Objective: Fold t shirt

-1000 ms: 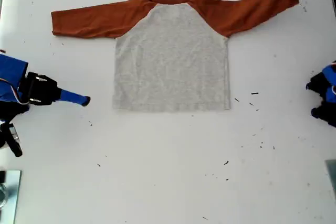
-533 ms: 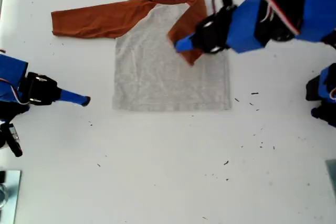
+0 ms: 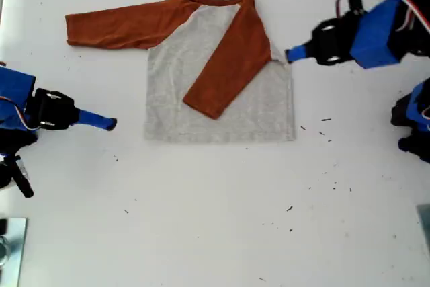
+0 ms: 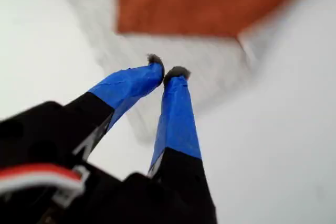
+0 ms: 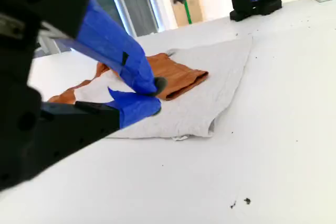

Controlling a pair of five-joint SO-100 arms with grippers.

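The t shirt (image 3: 222,99) lies flat on the white table (image 3: 215,220), one orange sleeve (image 3: 228,65) folded across it; both grippers (image 4: 168,72) (image 5: 155,95) nearly closed, holding nothing

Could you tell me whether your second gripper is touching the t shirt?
Apart: the exterior view shows bare table between my second gripper and the t shirt.

I see a white table (image 3: 201,220) with small dark specks (image 3: 326,120) scattered toward the exterior view's lower right.
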